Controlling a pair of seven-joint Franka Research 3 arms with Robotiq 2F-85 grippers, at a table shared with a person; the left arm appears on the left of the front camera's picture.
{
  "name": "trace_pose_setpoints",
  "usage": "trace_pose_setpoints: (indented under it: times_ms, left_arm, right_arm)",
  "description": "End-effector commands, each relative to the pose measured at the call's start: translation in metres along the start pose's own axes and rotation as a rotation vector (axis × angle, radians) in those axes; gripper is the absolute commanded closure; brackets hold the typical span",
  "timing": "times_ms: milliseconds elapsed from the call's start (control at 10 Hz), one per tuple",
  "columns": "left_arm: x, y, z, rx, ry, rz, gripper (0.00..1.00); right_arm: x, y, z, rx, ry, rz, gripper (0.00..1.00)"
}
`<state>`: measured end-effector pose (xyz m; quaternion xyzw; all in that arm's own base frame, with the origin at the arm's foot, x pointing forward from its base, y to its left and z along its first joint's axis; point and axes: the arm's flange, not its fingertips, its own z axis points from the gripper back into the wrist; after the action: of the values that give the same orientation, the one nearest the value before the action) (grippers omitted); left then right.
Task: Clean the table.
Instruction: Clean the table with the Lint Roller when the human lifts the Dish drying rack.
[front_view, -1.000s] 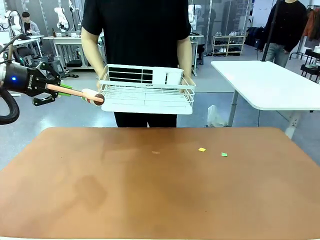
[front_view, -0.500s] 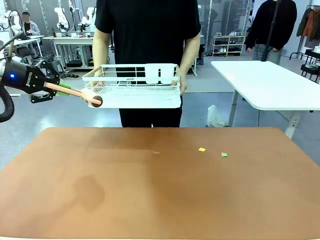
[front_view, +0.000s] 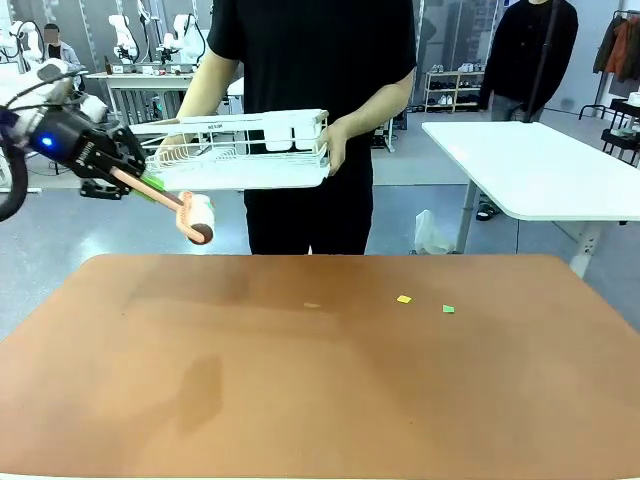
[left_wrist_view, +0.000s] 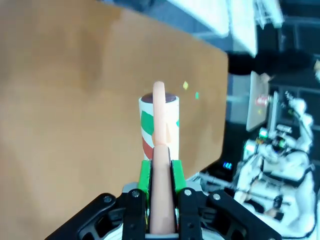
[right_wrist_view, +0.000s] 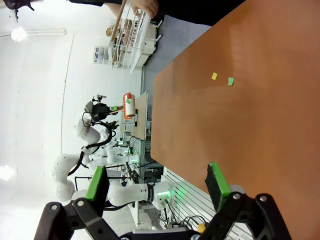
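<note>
The reddish-brown table (front_view: 320, 390) spreads across the front view. On it lie a yellow scrap (front_view: 403, 299), a green scrap (front_view: 448, 309) and a faint fleck (front_view: 312, 305). My left gripper (front_view: 120, 172) hangs beyond the table's far-left edge, shut on the pink handle of a lint roller (front_view: 198, 218) whose head tilts down. The left wrist view shows that gripper (left_wrist_view: 159, 167) clamped on the roller (left_wrist_view: 159, 122) above the table (left_wrist_view: 60, 100), with the scraps (left_wrist_view: 185, 85) beyond. My right gripper (right_wrist_view: 157, 182) is open and holds nothing, off the table's edge (right_wrist_view: 240, 115).
A person at the far side holds a white wire rack (front_view: 240, 150) up in both hands, above and behind the roller. A white-topped table (front_view: 540, 165) stands at the back right, with another person behind it.
The person has raised the rack and swung it to the picture's left. My left gripper has tipped the roller's head down toward the table's far edge.
</note>
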<state>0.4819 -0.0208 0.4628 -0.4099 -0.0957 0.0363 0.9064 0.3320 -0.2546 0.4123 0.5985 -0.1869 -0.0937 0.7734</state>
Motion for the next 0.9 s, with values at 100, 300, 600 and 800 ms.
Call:
trace_pose_setpoints:
  times_ms: [100,300,600,800]
  left_arm:
    - [0.029,0.013,-0.047,-0.073,0.081,0.012,0.79]
    - [0.017,0.011,-0.045,-0.027,0.089,-0.013,0.79]
    - [0.017,0.011,-0.045,-0.027,0.089,-0.013,0.79]
    - [0.017,0.011,-0.045,-0.027,0.089,-0.013,0.79]
  right_arm:
    - [-0.003,0.003,0.001,0.001,0.008,0.001,0.00]
    - [-0.003,0.003,0.001,0.001,0.008,0.001,0.00]
    - [-0.003,0.003,0.001,0.001,0.008,0.001,0.00]
    - [-0.003,0.003,0.001,0.001,0.008,0.001,0.00]
